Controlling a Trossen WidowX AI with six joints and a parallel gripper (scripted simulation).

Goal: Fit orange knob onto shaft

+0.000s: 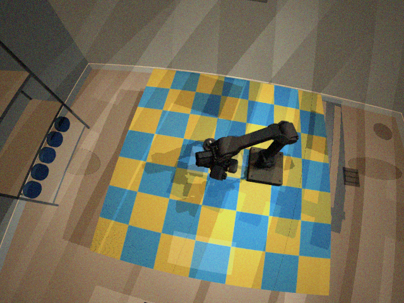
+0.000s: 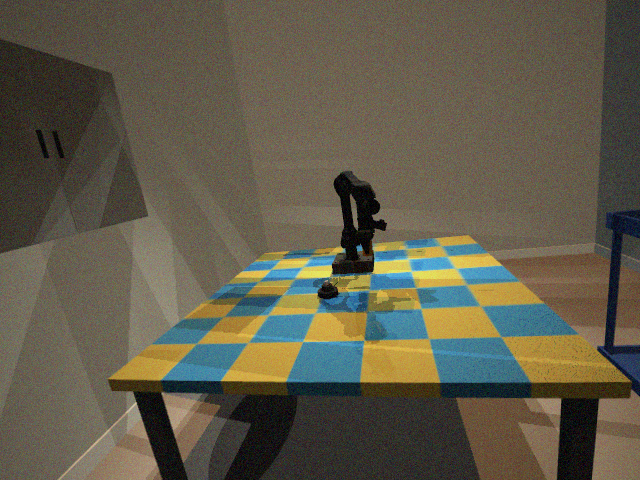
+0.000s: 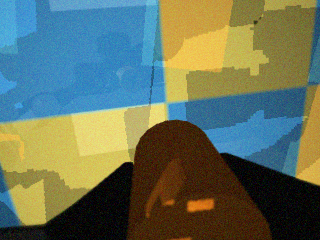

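The orange knob (image 2: pixel 369 248) (image 3: pixel 175 175) is a rounded cylinder, mostly in shadow. My gripper (image 2: pixel 368 250) (image 3: pixel 176 166) is shut on it, with a black finger on each side in the wrist view. In the top view the arm hides knob and fingertips. In the exterior view the knob hangs to the right of the round pedestal, apart from it. The dark pedestal (image 1: pixel 207 146) (image 2: pixel 327 293) stands on the table, partly covered by the arm from above. The small shaft (image 1: pixel 209 142) is upright on it; its flat side cannot be made out. The knob's hole is hidden.
The arm's square base (image 1: pixel 264 176) (image 2: pixel 353 265) stands beside the pedestal on the blue and yellow checked table (image 1: pixel 146 208) (image 2: pixel 330 361). A rack with several round blue things (image 1: pixel 47 154) stands off the table's left side in the top view.
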